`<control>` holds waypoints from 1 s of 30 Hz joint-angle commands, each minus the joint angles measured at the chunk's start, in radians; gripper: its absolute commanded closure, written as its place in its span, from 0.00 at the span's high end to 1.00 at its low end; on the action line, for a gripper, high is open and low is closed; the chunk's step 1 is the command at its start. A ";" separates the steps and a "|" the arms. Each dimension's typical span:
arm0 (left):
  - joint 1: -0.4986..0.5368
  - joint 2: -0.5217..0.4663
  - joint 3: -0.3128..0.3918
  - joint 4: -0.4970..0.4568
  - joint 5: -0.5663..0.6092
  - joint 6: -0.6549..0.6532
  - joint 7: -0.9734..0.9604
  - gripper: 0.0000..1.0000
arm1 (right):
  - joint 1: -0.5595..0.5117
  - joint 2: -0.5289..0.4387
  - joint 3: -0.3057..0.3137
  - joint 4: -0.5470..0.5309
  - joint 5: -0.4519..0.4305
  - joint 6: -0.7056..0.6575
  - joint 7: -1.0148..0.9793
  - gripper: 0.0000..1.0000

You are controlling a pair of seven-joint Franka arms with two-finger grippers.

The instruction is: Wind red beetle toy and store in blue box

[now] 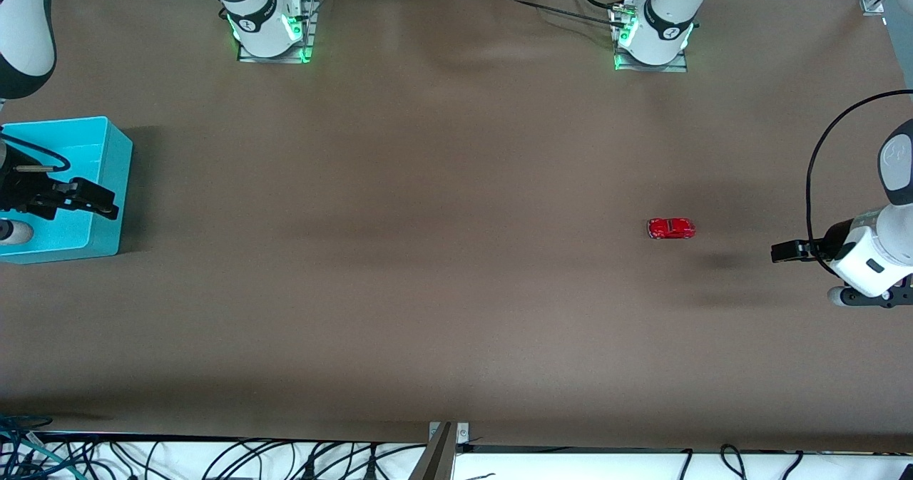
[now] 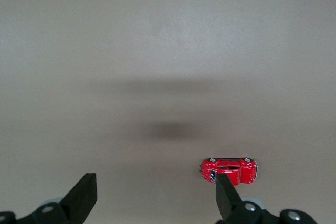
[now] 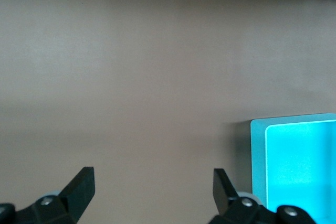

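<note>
so: brown counter [image 1: 428, 252], two arms, both waiting off at the ends.

red beetle toy [image 1: 671, 228] — sitting on its wheels on the counter, toward the left arm's end, about mid-depth, well apart from everything else. also seen in the left wrist view [image 2: 229, 170], side on, dark windows and wheels showing, partly covered by one dark fingertip of that arm.

blue box [image 1: 107, 153] — at the right arm's end of the counter, open top, turquoise walls, standing flat. well apart from the toy, nearly the whole counter between them. corner of it seen in the right wrist view [image 3: 294, 161], inside bright, contents not visible from there.

left gripper [image 1: 784, 252] — hanging over the counter at the left arm's end, just beside the toy but not touching it, pointing toward it. fingers [image 2: 84, 195] spread wide apart in the left wrist view, holding nothing.

right gripper [image 1: 100, 200] — hanging over the blue box, at its edge toward the middle of the counter. fingers [image 3: 81, 187] likewise spread wide apart in the right wrist view, holding nothing, bare counter between them.

toy on the counter, not yet in the box.
</note>
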 commanded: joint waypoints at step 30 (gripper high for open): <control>0.014 0.006 -0.006 -0.060 -0.064 -0.003 -0.459 1.00 | -0.004 -0.004 0.003 0.010 -0.011 -0.002 -0.005 1.00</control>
